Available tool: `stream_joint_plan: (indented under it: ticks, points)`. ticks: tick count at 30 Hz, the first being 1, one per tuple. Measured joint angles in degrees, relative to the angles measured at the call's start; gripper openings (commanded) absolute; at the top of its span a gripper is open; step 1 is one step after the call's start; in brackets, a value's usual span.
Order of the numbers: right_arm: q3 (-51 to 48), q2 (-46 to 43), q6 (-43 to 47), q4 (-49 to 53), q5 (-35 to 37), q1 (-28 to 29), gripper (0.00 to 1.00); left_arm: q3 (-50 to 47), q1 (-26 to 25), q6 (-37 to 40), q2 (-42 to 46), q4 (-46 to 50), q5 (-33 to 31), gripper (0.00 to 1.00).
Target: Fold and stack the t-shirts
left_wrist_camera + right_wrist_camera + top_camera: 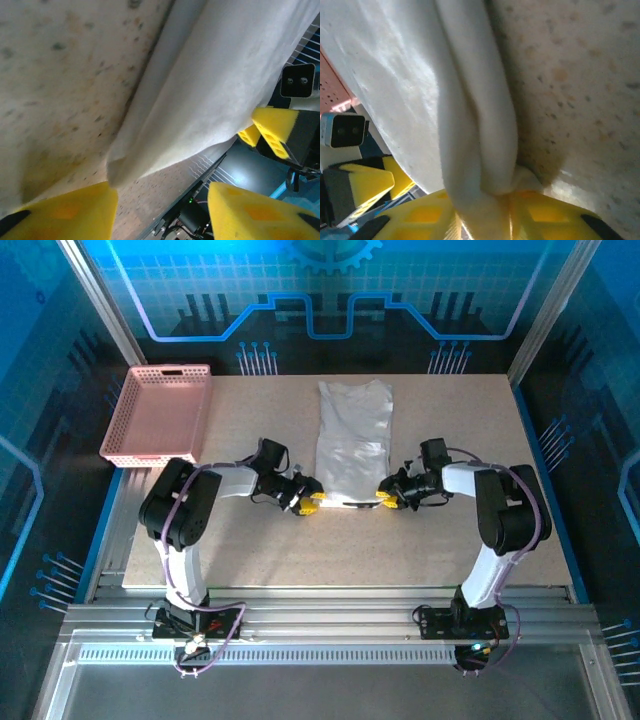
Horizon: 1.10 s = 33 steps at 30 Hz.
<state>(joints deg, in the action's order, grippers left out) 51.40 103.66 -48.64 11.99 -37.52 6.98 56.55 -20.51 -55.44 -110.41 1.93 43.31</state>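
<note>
While the white t-shirt lies on the speckled surface as a long, thin strip, both arms reach in low to its near end, one from each side. The far end of the strip points away from the arms, and the near end sits between the two pincers. The left pincer is at the left near corner. In the left wrist view its yellow fingers are spread wide apart, and the corner of the t-shirt rests on the surface just at the tip of one finger, not pinched. The right pincer is at the right near corner. In the right wrist view its yellow fingers are close together, and a thick fold of the t-shirt is squeezed between them, bunched up where it goes in. The cloth beside that fold lies on the surface. A pink basket sits at the far left corner of the surface, well apart from the t-shirt.
</note>
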Motion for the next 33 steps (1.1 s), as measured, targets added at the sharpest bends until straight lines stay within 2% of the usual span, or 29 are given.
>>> stream_joint_plan:
  ticks: [2,5,6,10,14,19,24,28,30,33]
  points:
    - [0.28,0.09,-0.11,0.59,0.31,0.15,0.13,0.33,-0.20,-0.26,-0.92,-0.39,0.02,0.21]
    - [0.59,0.09,0.04,1.77,0.94,0.20,0.08,0.63,-0.22,-0.28,-1.42,-0.48,-0.46,0.01]
    - [0.61,0.04,0.20,2.40,1.14,0.20,0.07,0.70,-0.24,-0.20,-1.40,-0.26,-0.66,0.00]
    - [0.20,-2.47,0.46,5.46,2.05,0.24,0.04,0.31,-0.31,1.46,-0.11,2.05,-2.10,0.00]
    - [-3.52,-9.22,1.11,7.98,2.80,1.16,0.04,-3.82,-0.83,2.19,6.38,3.98,-4.00,0.00]
    - [-11.10,-19.06,0.55,11.91,3.48,3.72,0.04,-10.73,-5.75,1.16,15.74,5.75,-7.37,0.00]
    - [-15.76,-30.60,-1.95,18.01,4.66,8.94,0.05,-17.70,-11.32,-3.21,27.76,9.11,-11.19,0.00]
    - [-16.94,-40.70,-5.97,22.82,5.86,12.98,0.05,-19.23,-14.84,-6.84,38.03,14.08,-14.14,0.00]
    - [-16.87,-45.53,-7.98,24.85,6.03,13.60,0.05,-19.23,-15.63,-8.83,42.71,15.82,-14.67,0.00]
    - [-14.43,-47.93,-9.01,28.59,6.58,13.20,0.05,-18.23,-14.86,-10.43,45.29,17.27,-14.60,0.00]
